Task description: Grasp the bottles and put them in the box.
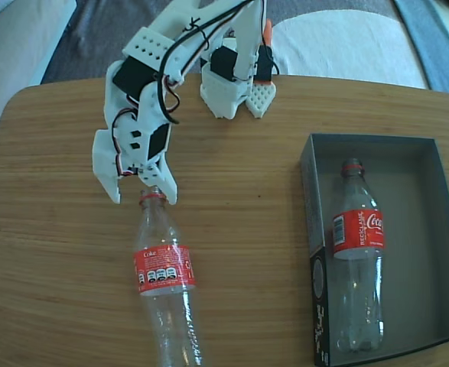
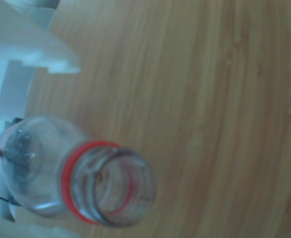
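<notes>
Fixed view shows the gripper [image 1: 142, 195] spread wide, its two white fingertips standing either side of the neck of a Coca-Cola bottle [image 1: 165, 283] that lies on the wooden surface [image 1: 56, 252], its body running away below the gripper toward the picture's bottom edge. A second Coca-Cola bottle [image 1: 356, 252] already lies in the dark grey box [image 1: 310, 229], well off to the gripper's right in this view, along the box's left half, with the right half bare.

Wrist view looks almost straight into the open mouth of the bottle [image 2: 86, 173], its red neck ring [image 2: 68, 171] close under the camera, with one white finger [image 2: 31, 44] above it. Whether either finger touches the plastic yet, I cannot tell.

The step in hand looks like closing on the neck. To do it well, the jaws should sit just behind the red ring, so its ridge stops the bottle sliding out. Close gently, since the round, empty bottle could roll or squirt away. Lifted by the neck, the long body will likely hang down and swing.
</notes>
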### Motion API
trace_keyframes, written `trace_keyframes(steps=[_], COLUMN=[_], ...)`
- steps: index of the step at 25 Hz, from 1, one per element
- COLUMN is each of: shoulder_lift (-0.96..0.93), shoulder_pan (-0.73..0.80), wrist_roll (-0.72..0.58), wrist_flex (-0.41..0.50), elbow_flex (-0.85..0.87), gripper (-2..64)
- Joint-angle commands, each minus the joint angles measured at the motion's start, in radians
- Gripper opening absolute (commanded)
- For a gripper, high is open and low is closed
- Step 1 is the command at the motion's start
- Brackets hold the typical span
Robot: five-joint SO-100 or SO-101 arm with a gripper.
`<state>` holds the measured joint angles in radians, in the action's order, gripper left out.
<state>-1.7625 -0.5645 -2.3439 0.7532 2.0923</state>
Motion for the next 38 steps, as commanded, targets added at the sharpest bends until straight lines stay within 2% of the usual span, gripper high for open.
trace_keyframes(steps=[1,11,15,25,27,35,38], shoulder_lift=[-0.008,0.002,0.066,0.161,0.155,0.153,0.152], shoulder_pan=[0.02,0.115,0.121,0.11,0.109,0.107,0.107], wrist_roll=[-0.003,-0.002,-0.002,-0.002,-0.002,-0.002,-0.002], wrist_flex=[-0.008,-0.014,-0.101,-0.184,-0.184,-0.183,-0.183], elbow_flex=[-0.002,0.028,0.052,0.038,0.038,0.035,0.031], gripper=[40.9,40.9,40.9,40.3,34.7,-0.3,-0.3])
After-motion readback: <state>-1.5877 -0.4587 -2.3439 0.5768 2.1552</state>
